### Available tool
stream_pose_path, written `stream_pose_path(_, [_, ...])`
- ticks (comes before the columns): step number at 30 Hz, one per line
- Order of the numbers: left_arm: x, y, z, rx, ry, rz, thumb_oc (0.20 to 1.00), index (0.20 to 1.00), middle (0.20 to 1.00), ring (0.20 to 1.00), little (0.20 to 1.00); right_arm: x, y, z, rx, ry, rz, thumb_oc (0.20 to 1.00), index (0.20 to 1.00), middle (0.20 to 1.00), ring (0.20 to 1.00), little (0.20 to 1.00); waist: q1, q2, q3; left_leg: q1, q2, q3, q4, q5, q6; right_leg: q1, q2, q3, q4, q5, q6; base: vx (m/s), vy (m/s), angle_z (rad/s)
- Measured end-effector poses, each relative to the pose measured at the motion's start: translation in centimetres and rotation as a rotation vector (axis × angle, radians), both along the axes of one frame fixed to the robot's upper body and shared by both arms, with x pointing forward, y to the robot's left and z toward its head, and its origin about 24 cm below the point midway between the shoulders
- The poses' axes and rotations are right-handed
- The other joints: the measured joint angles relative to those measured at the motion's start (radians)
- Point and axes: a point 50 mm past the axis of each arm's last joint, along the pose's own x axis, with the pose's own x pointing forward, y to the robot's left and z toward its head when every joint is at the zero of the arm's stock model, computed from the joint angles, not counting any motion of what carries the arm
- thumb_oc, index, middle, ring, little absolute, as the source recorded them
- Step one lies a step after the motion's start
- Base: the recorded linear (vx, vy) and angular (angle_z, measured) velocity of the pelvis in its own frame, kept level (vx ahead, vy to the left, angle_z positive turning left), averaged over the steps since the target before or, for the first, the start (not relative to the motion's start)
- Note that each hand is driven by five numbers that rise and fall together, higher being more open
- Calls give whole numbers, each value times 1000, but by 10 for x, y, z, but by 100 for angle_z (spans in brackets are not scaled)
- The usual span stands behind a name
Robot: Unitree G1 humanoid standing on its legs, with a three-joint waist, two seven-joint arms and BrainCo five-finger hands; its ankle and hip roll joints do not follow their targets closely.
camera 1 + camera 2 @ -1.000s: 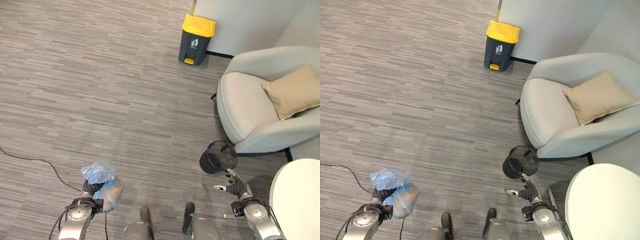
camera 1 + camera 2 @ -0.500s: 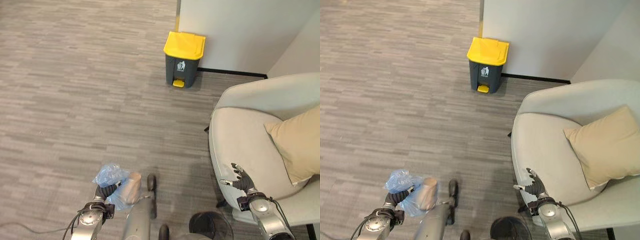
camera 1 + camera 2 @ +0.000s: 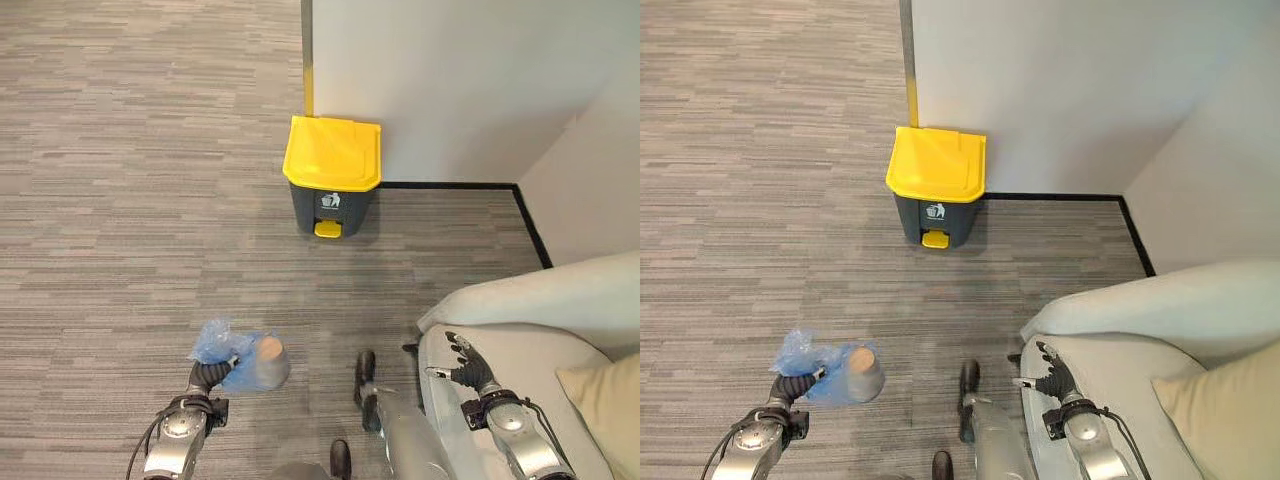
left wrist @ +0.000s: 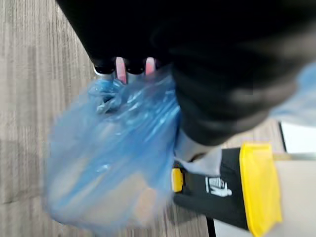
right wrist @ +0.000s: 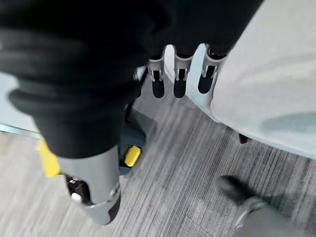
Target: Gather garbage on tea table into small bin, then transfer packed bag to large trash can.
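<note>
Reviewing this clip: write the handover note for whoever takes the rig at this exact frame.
Left hand: shut on the blue garbage bag, carried above the carpet; something tan shows through the plastic.
Right hand: open, holding nothing, over the armchair.
Large trash can: ahead by the wall, yellow lid closed.
Done: bag packed and in hand.
Left: reach the can, open its lid, drop the bag in.

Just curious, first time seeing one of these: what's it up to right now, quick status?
Left hand shut on blue garbage bag. Right hand open, empty, above armchair. Yellow-lidded trash can ahead, lid closed. Bare carpet between.
</note>
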Motion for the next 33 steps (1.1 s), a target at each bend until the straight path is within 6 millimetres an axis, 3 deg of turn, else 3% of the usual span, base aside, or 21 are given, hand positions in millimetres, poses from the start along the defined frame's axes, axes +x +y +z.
stream_pose_path(1, [-3, -4, -3, -15, 7, -2, 200, 200, 200, 200, 200, -10, -7, -5, -16, 33, -10, 1000, 1000, 1000, 1000, 1000, 5, -17, -8, -4, -27, 5, 113, -19, -67, 101, -4, 58, -124, 162, -80, 149, -199, 82])
stream_pose_path(2, [-3, -5, 2, -13, -16, -10, 200, 200, 200, 200, 200, -11, -11, -6, -28, 43, -16, 1000, 1000, 1000, 1000, 1000, 26, -12, -13, -56, 26, 40, 209, -92, -113, 170, -7, 59, -183, 142, -72, 151, -189, 85])
stream_pose_path(3, [-1, -1, 9, 4, -41, -20, 200, 200, 200, 200, 200, -11, -11, -4, -24, 32, -20, 1000, 1000, 1000, 1000, 1000, 28, -29, -11, -105, 74, 63, 263, -110, -147, 199, -14, 55, -210, 136, -68, 128, -156, 58])
stream_pose_path(5, [-3, 6, 13, 22, -47, -15, 200, 200, 200, 200, 200, 4, -15, 8, -24, -33, -39, 1000, 1000, 1000, 1000, 1000, 63, -40, -11, -233, 177, 79, 369, -115, -157, 246, -19, 66, -234, 139, -45, 90, -57, 12])
stream_pose_path(7, [-4, 5, 10, 17, -30, -23, 200, 200, 200, 200, 200, 17, -15, 16, -32, -75, -37, 1000, 1000, 1000, 1000, 1000, 60, -40, -10, -339, 235, 60, 398, -104, -163, 294, -38, 59, -235, 120, -22, 105, -2, 2])
stream_pose_path(8, [-3, 2, 10, 14, -28, -36, 200, 200, 200, 200, 200, 19, -14, 17, -32, -84, -35, 1000, 1000, 1000, 1000, 1000, 59, -43, -9, -373, 254, 59, 365, -87, -161, 323, -49, 52, -243, 115, -20, 130, 26, -2])
stream_pose_path(11, [0, 0, 11, 8, -34, -52, 200, 200, 200, 200, 200, 20, -15, 18, -34, -94, -39, 1000, 1000, 1000, 1000, 1000, 44, -41, -9, -417, 288, 55, 192, 12, -144, 401, -82, 53, -271, 58, 56, 151, 70, -14])
stream_pose_path(14, [7, -2, 14, 6, -53, -61, 200, 200, 200, 200, 200, 13, -17, 12, -38, -62, -51, 1000, 1000, 1000, 1000, 1000, 41, -22, -11, -416, 292, 28, 33, 132, -146, 421, -91, 71, -263, 30, 106, 120, 124, -22])
stream_pose_path(15, [1, -2, 10, 1, -33, -54, 200, 200, 200, 200, 200, 3, -20, 1, -42, -9, -73, 1000, 1000, 1000, 1000, 1000, 35, 5, -16, -359, 295, 15, -23, 280, -136, 453, -89, 92, -236, -12, 163, 140, 206, -26])
stream_pose_path(18, [6, -2, 14, 7, -56, -59, 200, 200, 200, 200, 200, -2, -17, -3, -33, 14, -73, 1000, 1000, 1000, 1000, 1000, 21, -31, -37, -327, 217, 42, -66, 246, -98, 419, -170, 98, -187, -56, 218, 137, 188, -20])
stream_pose_path(23, [3, 11, 18, 50, -49, -55, 200, 200, 200, 200, 200, 7, -10, 0, -13, -8, -57, 1000, 1000, 1000, 1000, 1000, 34, -40, -40, -273, 166, 118, -97, 231, -49, 414, -235, 116, -162, -45, 263, 79, 158, -38])
stream_pose_path(29, [-2, 17, 18, 71, -35, -42, 200, 200, 200, 200, 200, 8, -9, 0, -11, -2, -55, 1000, 1000, 1000, 1000, 1000, 52, -47, -33, -265, 165, 141, -95, 209, -31, 362, -241, 139, -69, -53, 301, 57, 138, -16])
stream_pose_path(32, [-4, 19, 16, 74, -24, -31, 200, 200, 200, 200, 200, 14, -8, 4, -10, -25, -50, 1000, 1000, 1000, 1000, 1000, 53, -28, -2, -253, 183, 129, -94, 176, -14, 222, -241, 144, 193, -67, 316, 119, 46, -23])
stream_pose_path(33, [-4, 18, 16, 75, -25, -26, 200, 200, 200, 200, 200, 16, -7, 5, -10, -29, -45, 1000, 1000, 1000, 1000, 1000, 55, -25, 4, -249, 187, 128, -97, 173, -9, 179, -239, 145, 223, -128, 309, 169, 3, -7])
